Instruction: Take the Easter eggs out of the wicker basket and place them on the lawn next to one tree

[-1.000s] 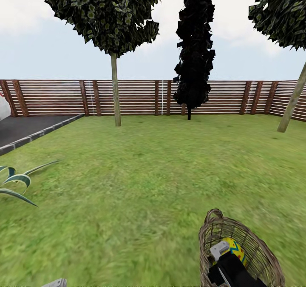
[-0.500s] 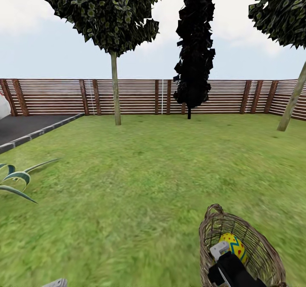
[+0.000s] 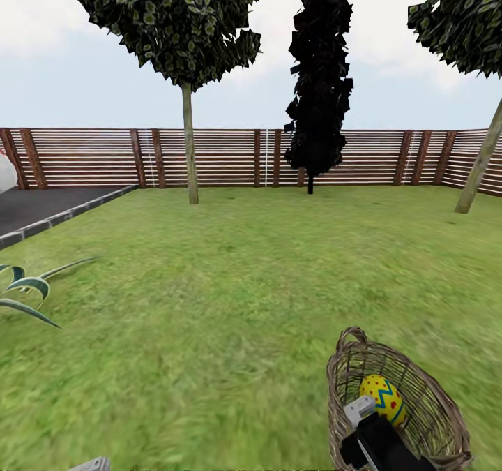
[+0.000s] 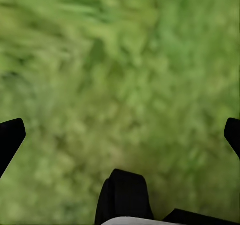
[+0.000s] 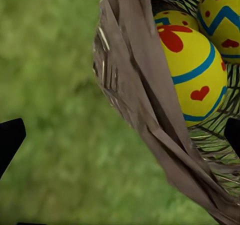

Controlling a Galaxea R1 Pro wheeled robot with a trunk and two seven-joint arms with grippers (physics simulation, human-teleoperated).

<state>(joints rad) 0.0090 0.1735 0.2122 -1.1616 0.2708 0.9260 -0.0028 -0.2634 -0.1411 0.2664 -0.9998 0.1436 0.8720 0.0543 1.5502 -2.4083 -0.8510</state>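
Note:
The wicker basket (image 3: 425,405) stands on the lawn (image 3: 230,282) at the lower right of the head view. One yellow Easter egg (image 3: 382,399) with red dots and a blue zigzag shows inside it. My right arm (image 3: 380,446) reaches in at the basket's near rim. In the right wrist view the woven rim (image 5: 145,100) is close, with three eggs showing inside it. My right gripper (image 5: 120,140) is open, its fingertips (image 5: 10,140) wide apart. My left gripper (image 4: 120,135) is open over bare grass. The thick-trunked tree is out of view.
A thin-trunked round-crowned tree (image 3: 189,150) and a dark conifer (image 3: 317,80) stand before the slatted wooden fence (image 3: 90,158). Another trunk (image 3: 481,164) leans at the right edge. Grey paving (image 3: 42,209) lies at the left, and striped leaves (image 3: 28,293) poke in.
The whole view has shifted slightly upward. The egg in the basket now shows more fully beside my right wrist, where the arm partly covered it before.

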